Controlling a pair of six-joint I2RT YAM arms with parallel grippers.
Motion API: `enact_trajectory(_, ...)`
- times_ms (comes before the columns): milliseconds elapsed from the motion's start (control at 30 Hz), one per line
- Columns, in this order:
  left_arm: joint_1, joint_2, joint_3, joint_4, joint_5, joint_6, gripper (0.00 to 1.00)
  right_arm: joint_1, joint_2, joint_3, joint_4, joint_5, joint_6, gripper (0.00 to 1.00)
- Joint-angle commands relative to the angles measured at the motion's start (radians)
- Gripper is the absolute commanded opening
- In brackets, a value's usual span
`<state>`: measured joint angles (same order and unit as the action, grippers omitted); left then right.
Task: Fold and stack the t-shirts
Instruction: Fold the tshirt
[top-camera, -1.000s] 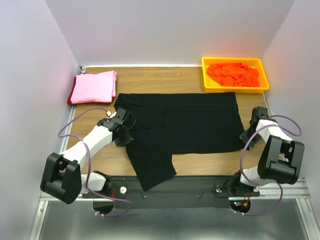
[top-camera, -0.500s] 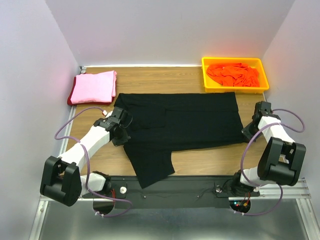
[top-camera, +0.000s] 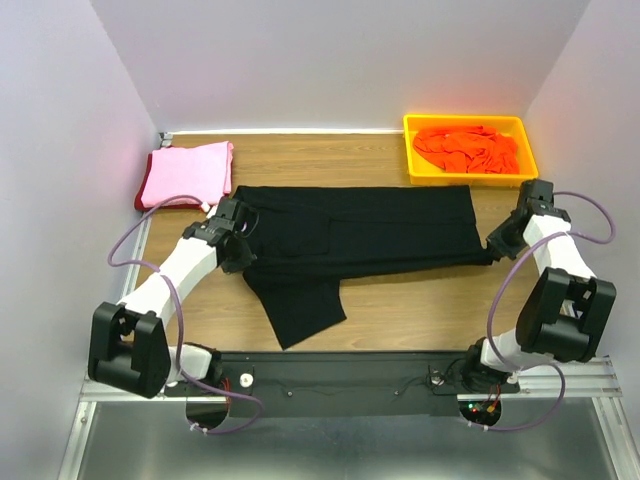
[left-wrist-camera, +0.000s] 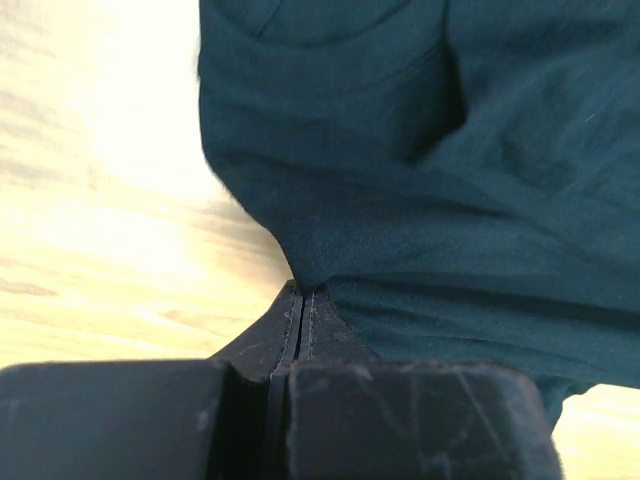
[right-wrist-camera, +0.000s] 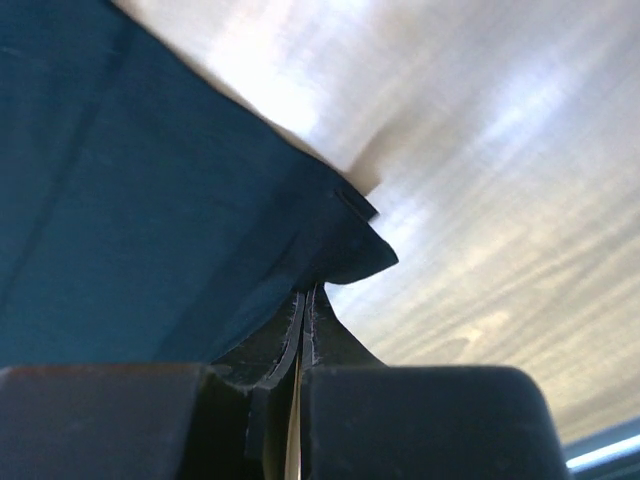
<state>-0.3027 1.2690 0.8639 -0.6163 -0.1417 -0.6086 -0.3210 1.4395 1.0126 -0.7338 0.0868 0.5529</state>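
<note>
broadly, the wooden desk (top-camera: 420, 310) carries everything. the black t-shirt (top-camera: 380, 230) lies spread across its middle, stretched sideways between the two arms, with one part (a sleeve or a folded flap, i cannot tell which) trailing toward the near edge. the yellow tray (top-camera: 465, 119) sits in the far right corner, and the orange t-shirt (top-camera: 468, 148) lies crumpled inside it. the pink t-shirt (top-camera: 188, 172) lies folded in the far left corner, on top of a dark red t-shirt (top-camera: 140, 200) of which only a strip shows along the left side. the left gripper (top-camera: 243, 240) is at the black shirt's left end, its jaws pressed together on a pinch of the cloth, as the left wrist view shows plainly. the right gripper (top-camera: 495, 240) is at the shirt's right end, its jaws likewise clamped on a corner of the hem.
</note>
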Motion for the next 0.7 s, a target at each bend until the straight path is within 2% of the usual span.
enact_trajectory(0,0.022,0.021,0.076,0.0,-0.088,0.081,0.0,-0.001,0.039,0.084,0.03,-0.022,-0.025,0.01)
enact_trajectory(300,0.042,0.099,0.149,0.036,-0.094,0.139,0.0,0.039,0.14,0.169,0.042,-0.039,-0.038,0.01)
enact_trajectory(667,0.057,0.161,0.152,0.082,-0.078,0.161,0.0,0.1,0.245,0.234,0.056,-0.047,-0.053,0.01)
